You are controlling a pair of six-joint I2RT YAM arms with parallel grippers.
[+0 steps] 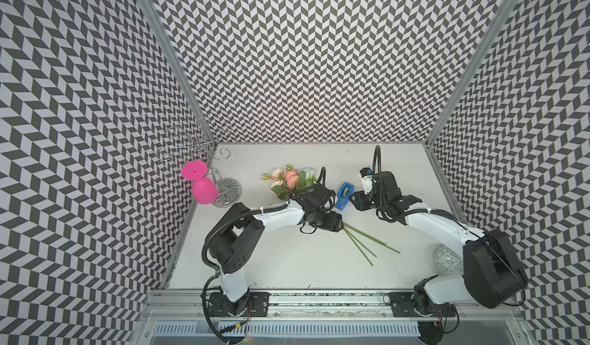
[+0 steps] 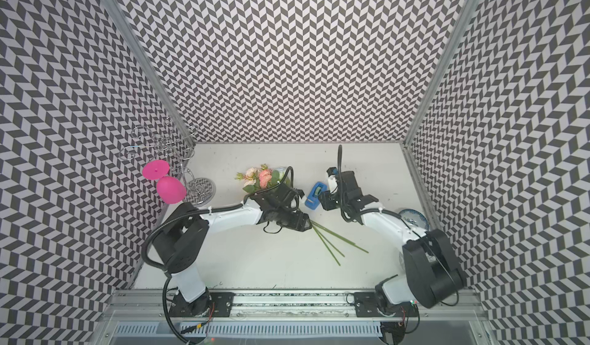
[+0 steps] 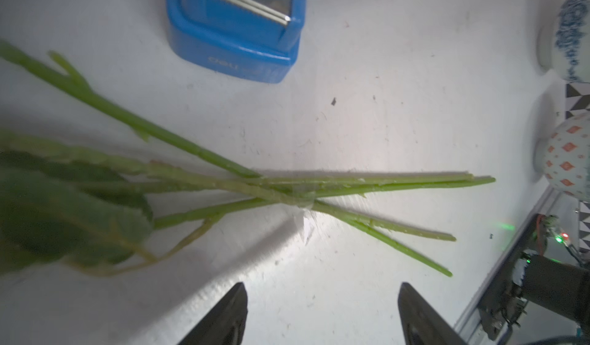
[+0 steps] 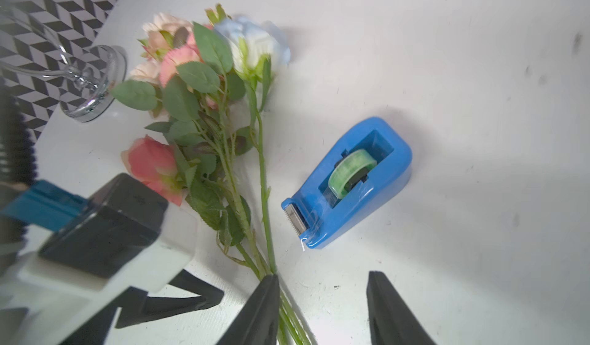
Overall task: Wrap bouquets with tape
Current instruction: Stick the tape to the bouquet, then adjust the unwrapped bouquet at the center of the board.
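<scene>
The bouquet lies flat on the white table, with pink, peach and white blooms toward the back and bare green stems fanning out toward the front. Clear film shows where the stems cross. The tape, a greenish roll, sits in a blue dispenser just right of the stems. My left gripper hovers open over bare table beside the stems, holding nothing. My right gripper is open too. One of its fingers overlaps the stems, and the gap shows stems and table. The dispenser's cutter lies just beyond it.
A pink goblet hangs from a wire rack at the back left. Two patterned bowls stand along the right wall, one partly behind the right arm. Chevron walls close in three sides of the table.
</scene>
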